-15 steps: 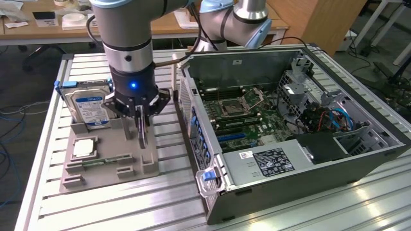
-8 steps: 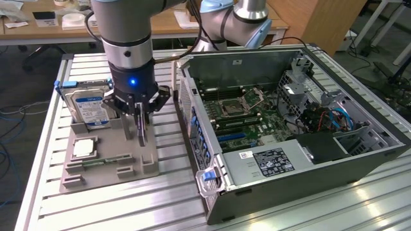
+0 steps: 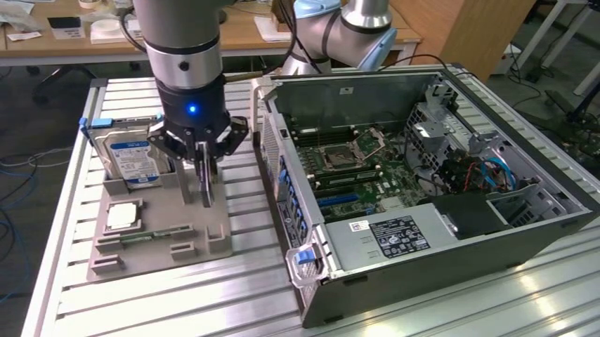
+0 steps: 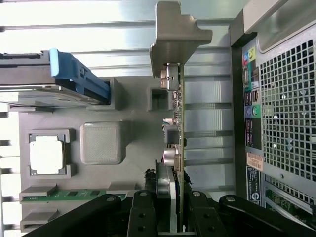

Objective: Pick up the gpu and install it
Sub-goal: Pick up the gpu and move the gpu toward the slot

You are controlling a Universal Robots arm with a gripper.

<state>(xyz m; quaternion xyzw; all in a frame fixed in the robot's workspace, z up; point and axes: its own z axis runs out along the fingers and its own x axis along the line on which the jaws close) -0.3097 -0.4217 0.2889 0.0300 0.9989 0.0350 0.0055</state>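
A slatted aluminium surface (image 3: pixel 140 309) carries a grey moulded plastic tray (image 3: pixel 173 208) on the exterior view's left. On the right is one open black computer case (image 3: pixel 450 263) lying on its side.

Nearest on the tray lies one narrow green memory stick (image 3: pixel 142 239), flat in its slot. Just behind it, one square silvery processor chip (image 3: pixel 123 216) sits in a recess.

Further back the black tool (image 3: pixel 204 163) hangs straight down over the tray. Its fingers (image 4: pixel 143 217) are pressed onto both faces of the gpu (image 3: pixel 205 188), a thin dark circuit card seen edge-on and upright. In the wrist view its silvery metal bracket (image 4: pixel 175 39) is at the end away from the tool. I cannot tell whether the card's lower edge touches the tray.

One silver hard drive with a blue-white label (image 3: pixel 136 160) stands upright in a blue carrier, just beside the tool on the exterior view's left.

The case's perforated rear panel (image 4: pixel 281 108) rises just beside the card, between it and the green motherboard inside.

Farthest back is a second, grey-and-blue robot arm (image 3: pixel 342 31).
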